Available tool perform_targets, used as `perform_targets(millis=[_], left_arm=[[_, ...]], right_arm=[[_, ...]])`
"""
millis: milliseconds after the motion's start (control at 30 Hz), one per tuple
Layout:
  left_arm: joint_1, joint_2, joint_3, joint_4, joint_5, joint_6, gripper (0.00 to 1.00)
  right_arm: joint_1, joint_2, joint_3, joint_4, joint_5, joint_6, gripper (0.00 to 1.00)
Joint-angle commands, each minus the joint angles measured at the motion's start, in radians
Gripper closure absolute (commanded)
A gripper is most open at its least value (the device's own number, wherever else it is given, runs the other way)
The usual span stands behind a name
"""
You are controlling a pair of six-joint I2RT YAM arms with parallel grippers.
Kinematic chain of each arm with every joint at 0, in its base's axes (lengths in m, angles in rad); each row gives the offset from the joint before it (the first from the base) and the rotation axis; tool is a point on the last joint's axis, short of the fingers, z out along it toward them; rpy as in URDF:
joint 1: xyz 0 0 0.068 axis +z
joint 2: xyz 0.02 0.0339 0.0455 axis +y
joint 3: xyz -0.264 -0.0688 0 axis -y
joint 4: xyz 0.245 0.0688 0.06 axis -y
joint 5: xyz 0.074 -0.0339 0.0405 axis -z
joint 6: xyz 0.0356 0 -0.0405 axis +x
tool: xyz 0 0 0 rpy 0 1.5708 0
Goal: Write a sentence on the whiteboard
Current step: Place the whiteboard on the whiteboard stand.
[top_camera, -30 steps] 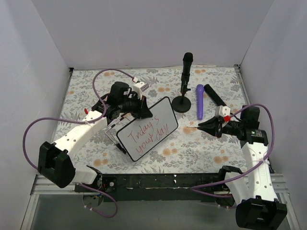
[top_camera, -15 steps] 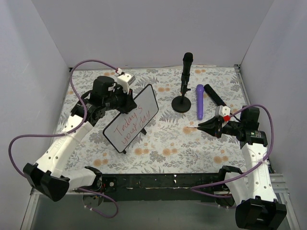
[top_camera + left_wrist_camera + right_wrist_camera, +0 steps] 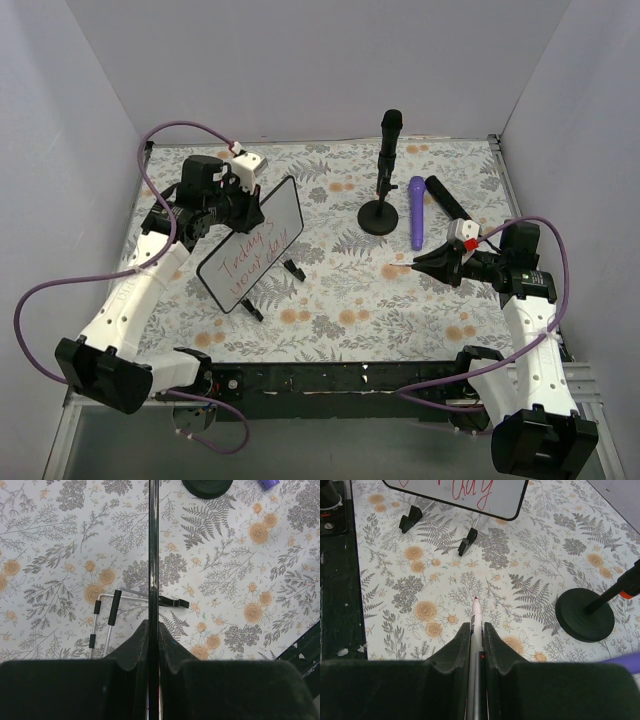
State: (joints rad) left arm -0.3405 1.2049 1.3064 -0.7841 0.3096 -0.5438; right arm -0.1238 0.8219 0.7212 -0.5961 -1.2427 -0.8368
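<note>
Left end effector [image 3: 243, 203] clamped on the whiteboard [image 3: 255, 243] top edge; right end effector [image 3: 428, 265], clamped on a marker [image 3: 476, 611], sits well right of the whiteboard, tip pointing toward it.

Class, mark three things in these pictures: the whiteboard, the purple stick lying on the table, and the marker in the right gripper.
whiteboard [image 3: 250, 245], top view, middle of its white face.
purple stick [image 3: 417, 212], top view, middle of its body.
marker [image 3: 477, 614], right wrist view, white barrel behind the red tip.
</note>
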Motion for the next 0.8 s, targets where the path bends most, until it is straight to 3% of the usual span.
perform_targets(millis=[0,767], left_arm=[[0.008,-0.008,0.005,0.025,0.065,0.042,1.0],[0.034,0.05,-0.107,0.111,0.158,0.05,1.0]], right_arm=[[-0.004,0.0,-0.012,0.025,-0.012,0.01,0.99],[-0.004,0.0,-0.012,0.021,-0.015,0.008,0.99]])
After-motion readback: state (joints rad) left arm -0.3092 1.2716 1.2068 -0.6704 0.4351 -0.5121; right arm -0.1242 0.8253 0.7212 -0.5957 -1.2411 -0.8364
